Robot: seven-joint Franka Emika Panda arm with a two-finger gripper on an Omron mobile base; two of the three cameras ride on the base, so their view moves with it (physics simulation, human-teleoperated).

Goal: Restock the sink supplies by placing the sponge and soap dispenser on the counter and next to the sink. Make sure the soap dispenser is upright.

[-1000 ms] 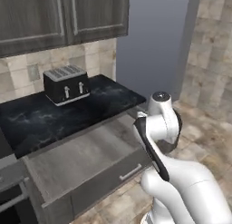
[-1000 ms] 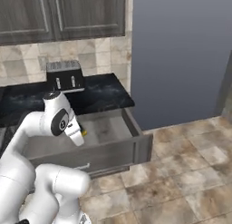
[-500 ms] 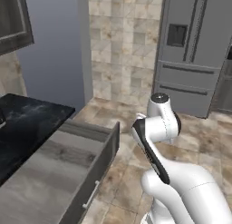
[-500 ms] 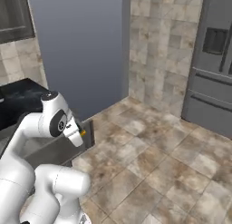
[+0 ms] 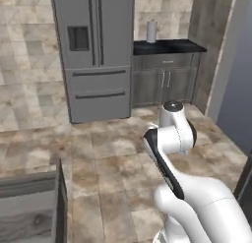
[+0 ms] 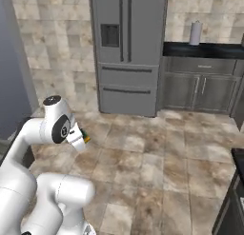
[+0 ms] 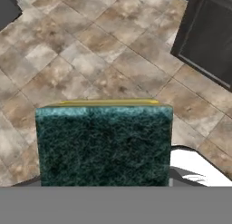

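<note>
My pincer (image 6: 85,138) grips the sponge (image 7: 104,143); I hold it firm and level while the base turns.

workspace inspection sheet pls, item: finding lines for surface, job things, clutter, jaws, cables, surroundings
surface: black counter against the far wall, over grey cabinets; no sink seen.
job's things: sponge, green face toward the hand camera, yellow edge behind it, carried above the tiled floor; also a small green-yellow spot at the hand in the right base view. Soap dispenser nothing seen.
clutter: white roll standing on the far counter.
jaws: gripper shut on the sponge.
cables: nothing seen.
surroundings: steel fridge, stone-tile wall, open grey drawer at lower left of the left base view, dark panel in the hand view.
</note>
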